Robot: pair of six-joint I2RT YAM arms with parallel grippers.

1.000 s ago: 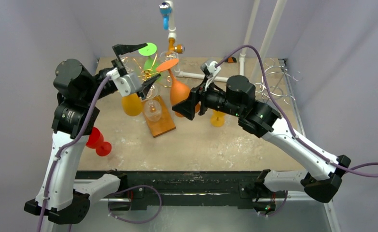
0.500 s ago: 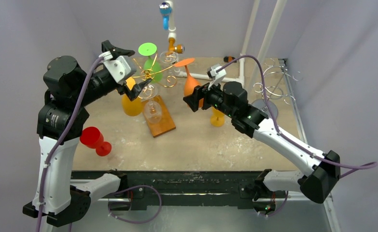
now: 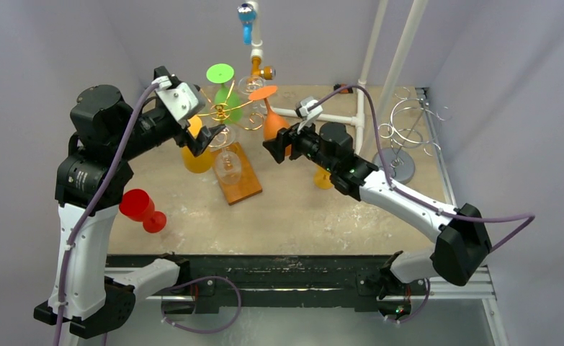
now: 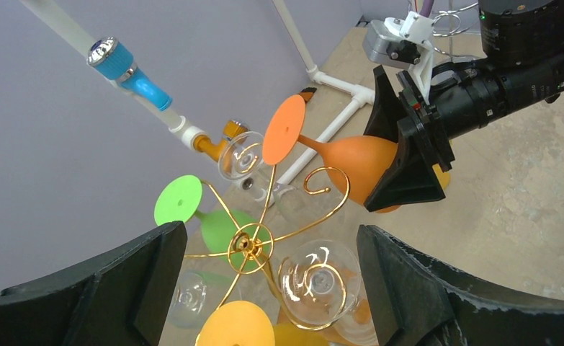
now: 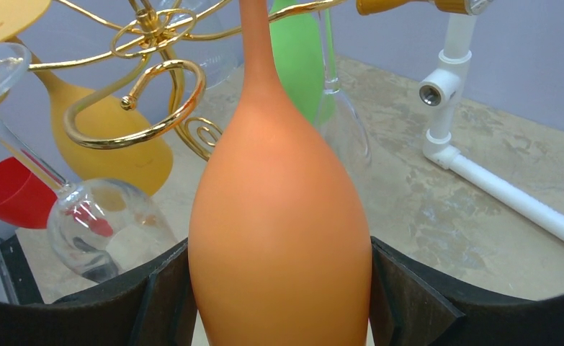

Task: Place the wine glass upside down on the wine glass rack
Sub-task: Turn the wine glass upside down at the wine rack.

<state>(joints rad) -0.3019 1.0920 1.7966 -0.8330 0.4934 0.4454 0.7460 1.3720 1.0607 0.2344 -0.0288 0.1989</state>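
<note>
The right claw point(image 3: 277, 146) grips the opaque orange wine glass point(image 3: 272, 124) by its bowl, foot up, near the golden wire rack point(image 3: 223, 112). The left claw point(image 4: 268, 241) stands wide and empty.

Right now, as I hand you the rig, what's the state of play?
Left gripper: open, empty, facing the gold rack.
Right gripper: shut on the bowl of the orange wine glass, foot up.
Done: glass inverted and at the rack.
Left: stem is beside a free hook, not in it; slide it in, then release.
</note>
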